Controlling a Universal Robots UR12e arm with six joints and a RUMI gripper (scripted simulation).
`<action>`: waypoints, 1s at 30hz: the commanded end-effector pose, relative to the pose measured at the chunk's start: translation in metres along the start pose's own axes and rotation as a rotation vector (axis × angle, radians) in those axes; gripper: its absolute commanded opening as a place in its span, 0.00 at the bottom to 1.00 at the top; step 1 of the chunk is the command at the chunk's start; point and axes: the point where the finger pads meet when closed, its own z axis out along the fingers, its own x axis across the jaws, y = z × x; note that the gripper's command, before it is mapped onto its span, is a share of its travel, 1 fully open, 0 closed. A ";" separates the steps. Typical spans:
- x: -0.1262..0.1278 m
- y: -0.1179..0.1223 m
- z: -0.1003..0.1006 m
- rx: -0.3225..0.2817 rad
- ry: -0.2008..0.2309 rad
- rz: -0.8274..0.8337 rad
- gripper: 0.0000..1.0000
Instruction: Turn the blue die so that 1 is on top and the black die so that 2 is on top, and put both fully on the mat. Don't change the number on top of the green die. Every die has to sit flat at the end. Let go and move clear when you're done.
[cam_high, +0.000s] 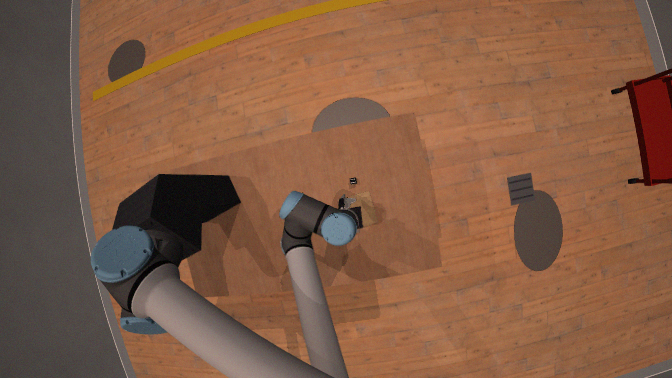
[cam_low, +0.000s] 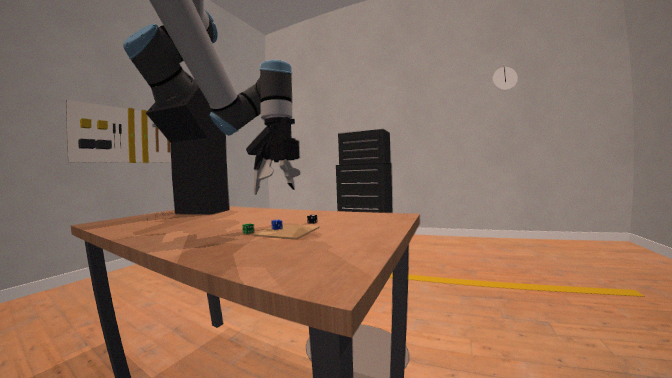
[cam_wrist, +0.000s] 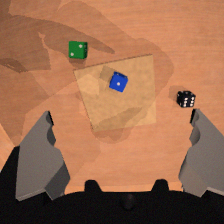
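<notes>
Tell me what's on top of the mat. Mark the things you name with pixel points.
The blue die (cam_low: 277, 224) (cam_wrist: 118, 82) sits on the mat (cam_low: 295, 233) (cam_wrist: 127, 110), one pip showing on its upper face. The patch of mat beneath the die is covered, as is the die's underside.
</notes>
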 end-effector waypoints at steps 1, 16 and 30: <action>0.003 0.001 0.000 -0.001 0.000 0.032 1.00; 0.029 0.007 0.003 0.000 0.001 0.327 1.00; 0.065 0.016 0.007 0.001 0.002 0.745 1.00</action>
